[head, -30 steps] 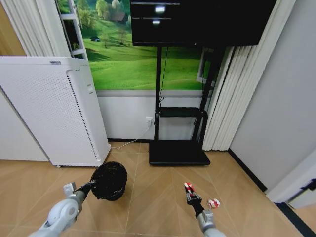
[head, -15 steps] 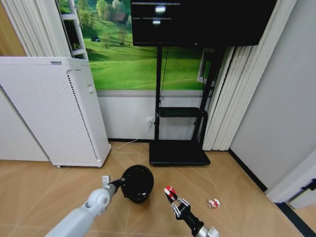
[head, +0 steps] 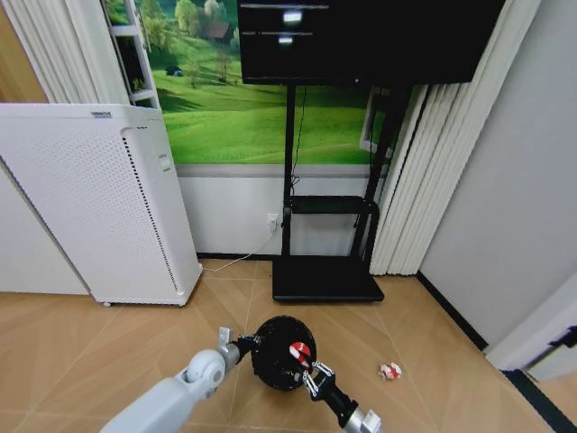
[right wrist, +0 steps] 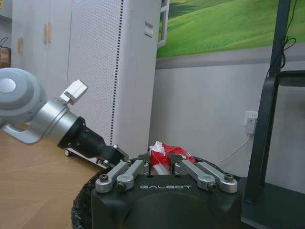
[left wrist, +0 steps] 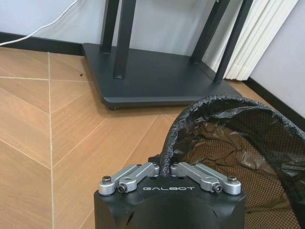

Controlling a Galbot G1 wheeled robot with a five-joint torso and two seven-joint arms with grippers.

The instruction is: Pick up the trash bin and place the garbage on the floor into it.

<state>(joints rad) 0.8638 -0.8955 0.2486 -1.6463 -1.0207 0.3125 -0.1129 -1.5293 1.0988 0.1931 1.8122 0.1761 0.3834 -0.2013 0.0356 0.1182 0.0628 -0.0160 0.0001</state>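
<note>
The trash bin (head: 281, 359), a small black mesh basket with a dark liner, hangs just above the wooden floor. My left gripper (head: 251, 344) is shut on its left rim. In the left wrist view the left gripper (left wrist: 165, 168) pinches the liner-covered rim of the bin (left wrist: 224, 131). My right gripper (head: 304, 361) is shut on a crumpled red-and-white wrapper (head: 298, 352), a piece of the garbage, right over the bin's mouth. The right wrist view shows that wrapper (right wrist: 164, 153) between the right gripper's (right wrist: 162, 164) fingers. A second red-and-white wrapper (head: 390, 371) lies on the floor to the right.
A tall white perforated appliance (head: 90, 198) stands at the back left. The black TV stand base (head: 326, 280) sits just behind the bin, with a white cable (head: 236, 262) along the wall. Curtains (head: 424, 180) and a grey wall close the right side.
My left arm carried the bin rightward and nearer. My right gripper moved left with the wrapper, from beside the bin to over its opening.
</note>
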